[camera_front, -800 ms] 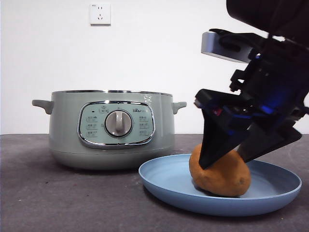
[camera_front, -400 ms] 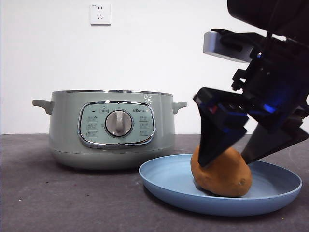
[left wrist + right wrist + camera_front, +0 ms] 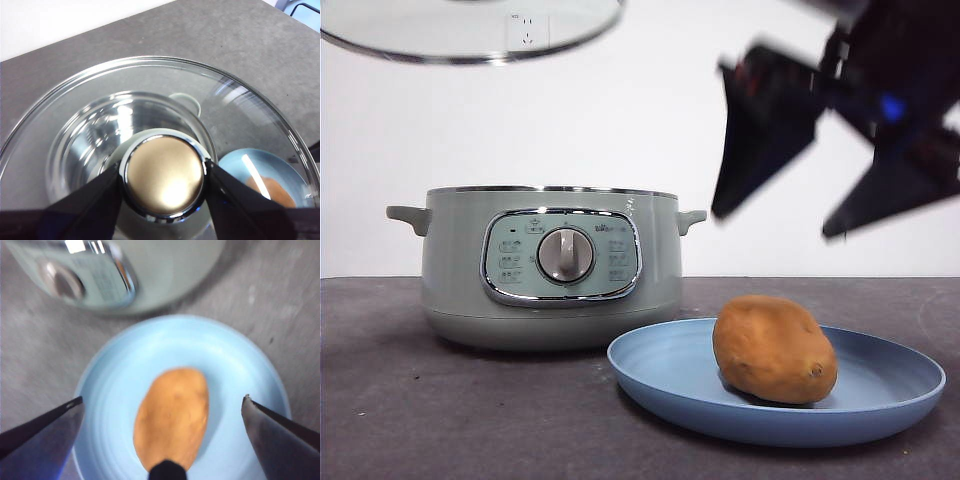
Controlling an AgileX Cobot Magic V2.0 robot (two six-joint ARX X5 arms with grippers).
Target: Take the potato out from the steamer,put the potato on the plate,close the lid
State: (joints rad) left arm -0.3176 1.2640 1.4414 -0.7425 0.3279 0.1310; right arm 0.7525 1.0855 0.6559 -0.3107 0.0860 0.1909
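The orange-brown oval potato [image 3: 775, 349] lies on its side in the wide shallow light-blue plate [image 3: 660, 375], at the near right of the table, and nothing is touching it. Above it hangs the right gripper [image 3: 780, 215], its two black jaws spread wide and empty, well clear of the potato; in the right wrist view the potato [image 3: 172, 417] sits between those parted jaws but far below them, on the plate [image 3: 235, 355].

So two steps look done: the potato is out and it is plated.

Now for the cover. The round glass lid with the chrome rim [image 3: 470, 40] floats high at the upper left, above the round pale sage-green steamer [image 3: 450, 270], which stands open on the dark grey table [image 3: 470, 420] just left of the plate. The left gripper [image 3: 165, 180] has its jaws pinched on the lid's knob (its top looks brassy and chrome-ringed from this close), and through the glass the left wrist view shows the steamer's shiny bowl [image 3: 100, 130] below, a little off centre.

What's left, by my reckoning, is only the closing: line the lid up over the rim, lower it level, seat it and let go.
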